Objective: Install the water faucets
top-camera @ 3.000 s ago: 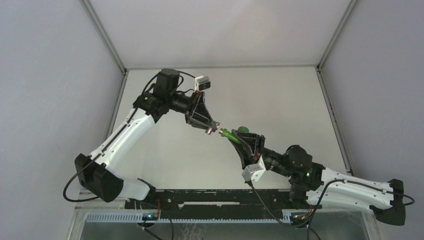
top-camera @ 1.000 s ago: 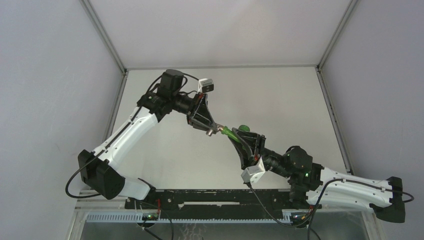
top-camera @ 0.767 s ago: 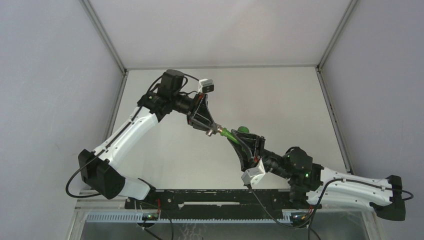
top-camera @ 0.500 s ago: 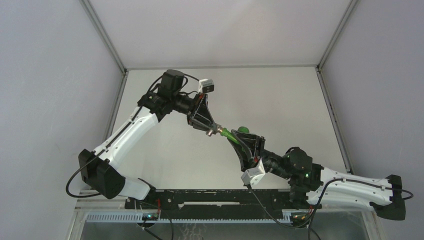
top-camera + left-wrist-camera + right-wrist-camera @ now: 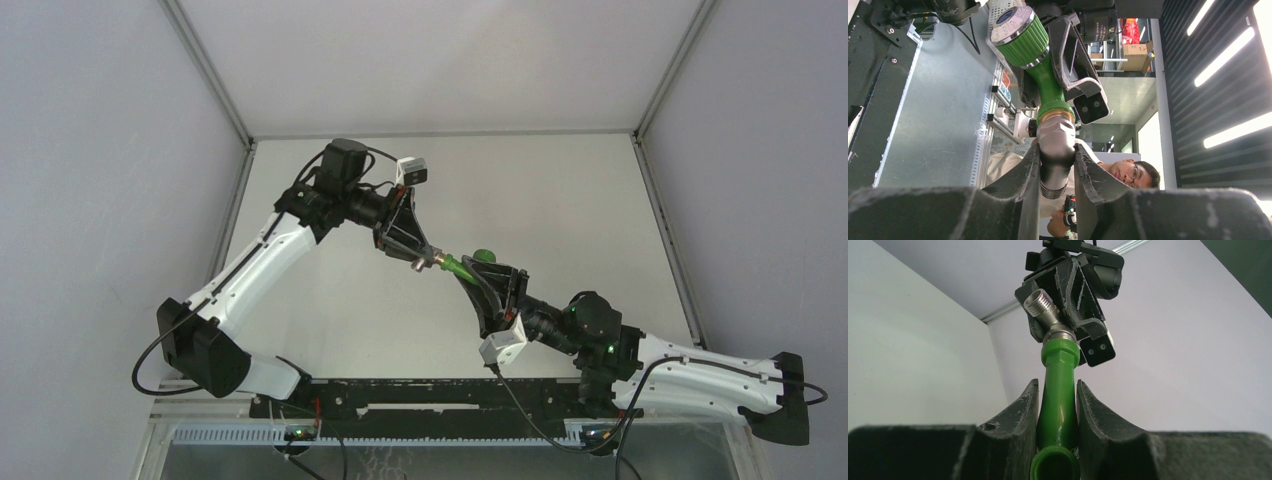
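Step in hand, as I read it: joining the two faucet parts in mid-air, above the middle of the table [image 5: 330, 300]. The left gripper [image 5: 418, 257] pinches the grey elbow [image 5: 1055, 145], one finger flat against each side of its body, with the threaded end poking out free toward the near side. Just right of it, the green tap [image 5: 1058, 385] meets the elbow end to end; its collar sits against the metal with no gap visible in either wrist view, so the thread looks at least started. How tight it is cannot be told. The right gripper [image 5: 1058, 405] is clamped on the tap's stem, and the knob [image 5: 1016, 27] stands clear of the fingers. Neither part touches the table. The next move probably calls for turning one part about the shared axis while the other is kept fixed, with both wrists in line so the thread does not cross. No mount for the finished assembly is in view. Pose: the left arm rises from its near-left base, bends at the far-left and points its wrist right and toward the near side. The right arm runs low from its near-right base toward the centre, wrist pointing left and far. The two grippers face each other almost tip to tip, parts bridging between them.
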Available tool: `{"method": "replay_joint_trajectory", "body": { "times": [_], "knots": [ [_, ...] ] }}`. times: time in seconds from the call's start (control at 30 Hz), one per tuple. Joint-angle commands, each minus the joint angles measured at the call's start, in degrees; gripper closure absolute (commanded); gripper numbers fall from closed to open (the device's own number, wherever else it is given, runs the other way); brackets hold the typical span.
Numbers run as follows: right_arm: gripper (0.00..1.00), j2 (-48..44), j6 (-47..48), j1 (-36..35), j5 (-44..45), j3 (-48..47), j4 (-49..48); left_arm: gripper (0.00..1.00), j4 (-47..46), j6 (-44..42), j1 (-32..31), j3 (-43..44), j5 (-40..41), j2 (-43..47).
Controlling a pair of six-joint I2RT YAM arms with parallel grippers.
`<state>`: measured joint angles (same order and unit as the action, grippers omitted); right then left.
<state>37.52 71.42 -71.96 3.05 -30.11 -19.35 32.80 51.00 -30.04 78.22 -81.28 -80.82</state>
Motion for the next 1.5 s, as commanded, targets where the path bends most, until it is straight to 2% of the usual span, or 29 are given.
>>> {"method": "replay_joint_trajectory", "body": {
  "times": [0.0, 0.8, 1.27, 1.47],
  "knots": [
    [1.00, 1.5, -1.4, 0.3, -2.4, -0.4, -1.0, 1.00, -1.4, -0.9, -0.7, 2.0, -0.6, 1.4],
    [1.00, 2.2, -0.8, -0.8, 2.0, -0.4, -1.0, 1.00, -1.4, -1.7, -0.7, 1.8, -0.1, 2.1],
    [1.00, 1.9, -2.8, -0.9, -2.4, -0.4, -3.1, 1.00, -1.4, -2.3, -1.1, 0.8, -0.2, 2.6],
    [1.00, 1.3, -7.6, 0.6, -5.8, -0.2, -3.9, 1.00, -1.4, -3.5, -1.2, 0.3, 0.3, 3.3]
  ]
}}
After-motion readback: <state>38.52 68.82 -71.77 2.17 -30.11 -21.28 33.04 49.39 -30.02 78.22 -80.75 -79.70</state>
